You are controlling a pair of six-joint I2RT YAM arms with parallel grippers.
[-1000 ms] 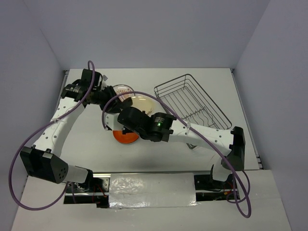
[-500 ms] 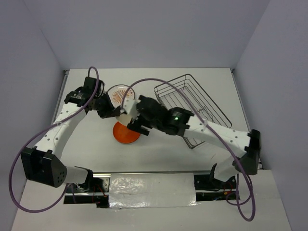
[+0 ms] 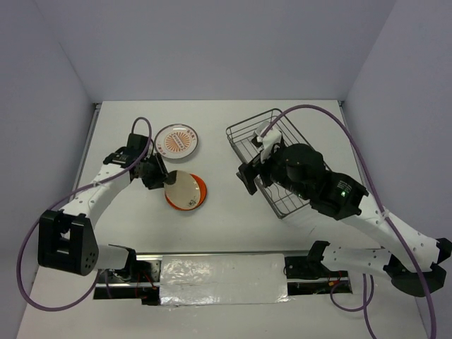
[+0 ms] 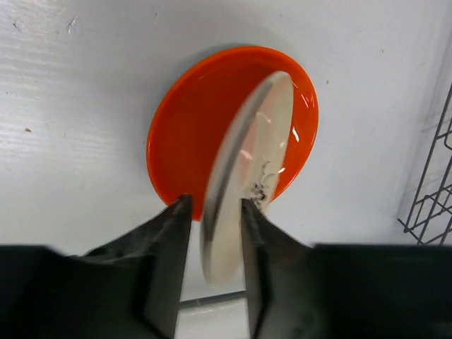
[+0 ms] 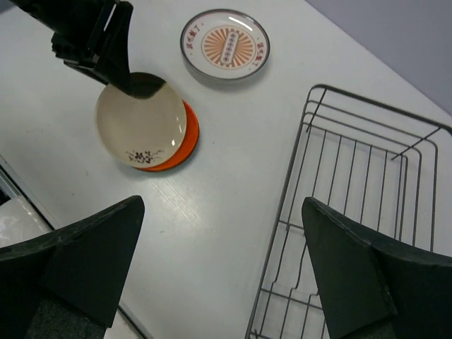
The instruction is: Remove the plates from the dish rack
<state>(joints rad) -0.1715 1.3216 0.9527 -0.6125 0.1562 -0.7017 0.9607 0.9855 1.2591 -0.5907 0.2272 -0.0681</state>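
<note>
A cream plate (image 3: pixel 182 189) with a dark smudge leans tilted on an orange plate (image 3: pixel 201 192) left of centre. My left gripper (image 3: pixel 161 178) stands at its far-left rim. In the left wrist view the cream plate (image 4: pixel 247 162) is blurred between the fingers of the left gripper (image 4: pixel 214 203); it touches one finger and a thin gap shows at the other. A white plate with an orange sunburst (image 3: pixel 176 139) lies flat behind. The dish rack (image 3: pixel 282 159) holds no plate that I can see. My right gripper (image 3: pixel 251 169) hangs wide open above the rack's left rim (image 5: pixel 281 205).
Both arms' purple cables loop above the table. The rack takes up the right half. A taped strip (image 3: pixel 222 272) runs along the near edge between the arm bases.
The right arm has let go of the cream plate, opened wide and swung back right to the rack. The left gripper took the plate's rim, lowered it onto the orange plate, and its jaws have parted slightly.
</note>
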